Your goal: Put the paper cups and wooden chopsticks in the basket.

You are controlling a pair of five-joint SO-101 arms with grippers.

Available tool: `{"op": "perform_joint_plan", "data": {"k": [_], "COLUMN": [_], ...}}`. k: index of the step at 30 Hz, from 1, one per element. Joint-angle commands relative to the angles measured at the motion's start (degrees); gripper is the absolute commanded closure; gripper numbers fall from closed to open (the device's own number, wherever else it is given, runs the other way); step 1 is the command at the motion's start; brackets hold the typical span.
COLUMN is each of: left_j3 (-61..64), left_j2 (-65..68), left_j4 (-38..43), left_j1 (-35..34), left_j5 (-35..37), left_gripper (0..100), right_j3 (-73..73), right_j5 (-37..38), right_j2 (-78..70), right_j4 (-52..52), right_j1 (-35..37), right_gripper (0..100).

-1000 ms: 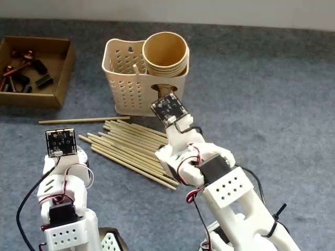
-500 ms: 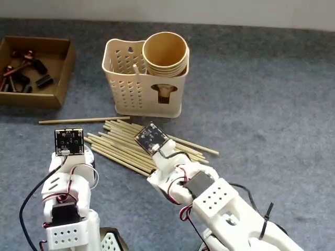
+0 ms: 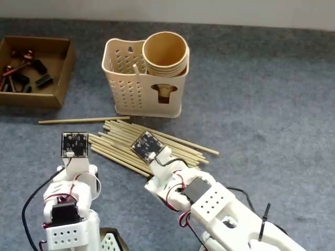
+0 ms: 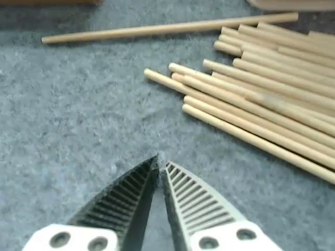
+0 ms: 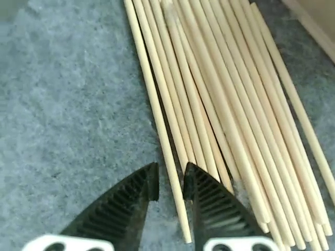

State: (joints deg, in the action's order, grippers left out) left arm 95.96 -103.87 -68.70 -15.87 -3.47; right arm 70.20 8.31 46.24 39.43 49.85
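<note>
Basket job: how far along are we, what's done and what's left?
Done: the paper cups sit stacked in the basket. In hand: nothing gripped yet. The right gripper is slightly open, straddling the outermost chopstick of the pile on the carpet. The left gripper is shut, over bare carpet near the pile's ends. Left: the whole pile and one stray chopstick lying apart from it.
</note>
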Motion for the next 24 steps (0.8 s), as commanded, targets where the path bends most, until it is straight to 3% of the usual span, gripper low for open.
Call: {"op": "perform_joint_plan", "data": {"k": [1, 24], "left_j3": [1.2, 1.2], "left_j2": [-0.2, -0.2], "left_j4": [-4.6, -6.9], "left_j1": [0.8, 0.8], "left_j5": [-0.5, -0.4], "left_gripper": [100, 100], "right_j3": [-0.2, -8.0], "right_j5": [0.6, 3.2], "right_j2": [0.7, -20.3], "right_j4": [-1.1, -2.8], "right_j1": [0.7, -2.9], "right_gripper": [90.4, 90.4]}}
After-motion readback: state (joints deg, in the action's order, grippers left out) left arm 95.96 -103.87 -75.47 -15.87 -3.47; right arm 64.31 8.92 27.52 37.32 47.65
